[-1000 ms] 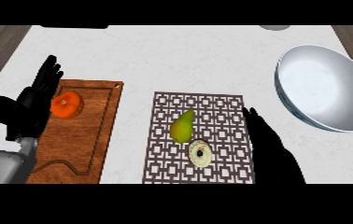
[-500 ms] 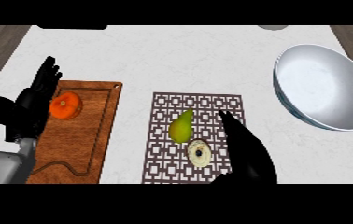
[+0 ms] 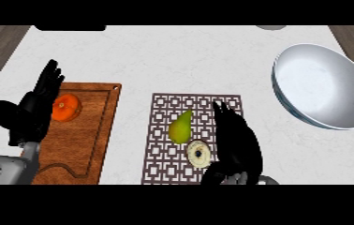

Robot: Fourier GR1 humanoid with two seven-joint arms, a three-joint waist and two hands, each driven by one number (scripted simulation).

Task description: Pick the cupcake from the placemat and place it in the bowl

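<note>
Right hand (image 3: 239,142) perhaps overlaps cupcake (image 3: 198,154) edge.

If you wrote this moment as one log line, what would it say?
right hand: open, beside cupcake | cupcake: on placemat, ungrasped | left hand: open, resting at left | bowl: no cupcake yet

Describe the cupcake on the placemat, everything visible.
The cupcake looks round from above, pale cream with a small dark spot at its centre. It sits upright on the patterned placemat, near its lower right, just by the green pear. The right robot hand, open, is close on its right; contact unclear.
</note>
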